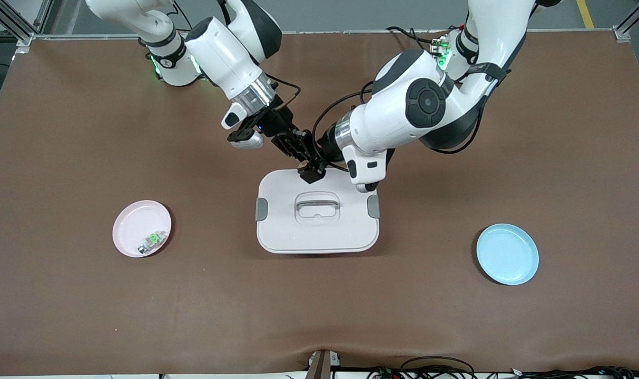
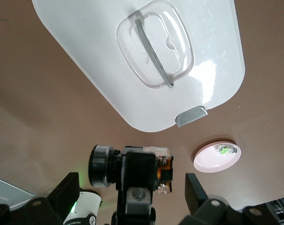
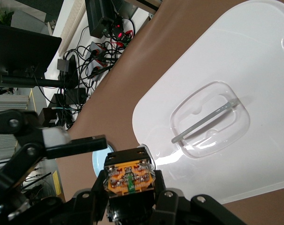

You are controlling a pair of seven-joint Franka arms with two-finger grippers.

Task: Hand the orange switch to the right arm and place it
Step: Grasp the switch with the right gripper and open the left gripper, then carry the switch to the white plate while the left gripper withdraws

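Note:
The orange switch (image 3: 130,178), a stubby black part with an orange face, is clamped between the fingers of my right gripper (image 3: 130,199). In the front view the switch (image 1: 302,166) hangs over the edge of the white lid toward the robots' bases. My right gripper (image 1: 298,152) and left gripper (image 1: 314,171) meet there. In the left wrist view my left gripper (image 2: 132,190) is open. Its fingers (image 2: 196,190) stand wide apart on either side of the switch (image 2: 165,168), clear of it.
A white box lid (image 1: 277,231) with a clear handle lies at the table's middle. Toward the right arm's end, a pink plate (image 1: 135,221) holds a small green-and-clear part (image 1: 151,241). A blue plate (image 1: 507,253) lies toward the left arm's end.

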